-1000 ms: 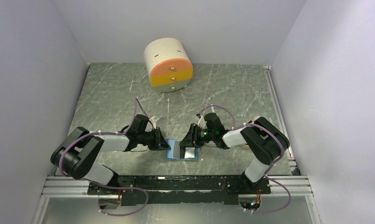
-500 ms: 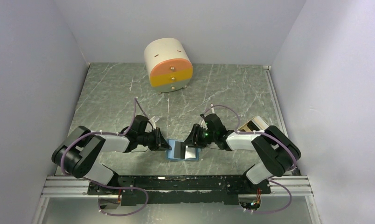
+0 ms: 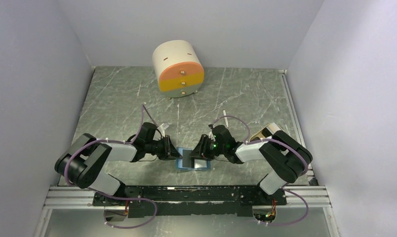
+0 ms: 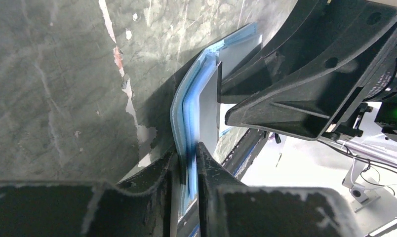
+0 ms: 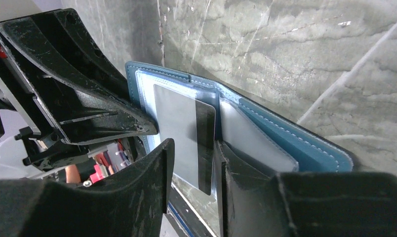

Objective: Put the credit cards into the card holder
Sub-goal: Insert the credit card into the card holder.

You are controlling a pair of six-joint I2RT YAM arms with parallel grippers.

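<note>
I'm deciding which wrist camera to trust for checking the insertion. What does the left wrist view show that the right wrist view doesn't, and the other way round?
Only the left wrist view: the left gripper pinched on the edge of the card holder, whose flap is bowed. Only the right wrist view: the holder's open inside with its pockets, and a credit card with a dark stripe lying there between the fingers of the right gripper; whether it is gripped is unclear. Both: the blue holder, the marbled tabletop and the opposite gripper.

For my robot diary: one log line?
left gripper: pinching teal-blue folding wallet | right gripper: straddling grey dark-striped card on wallet
</note>
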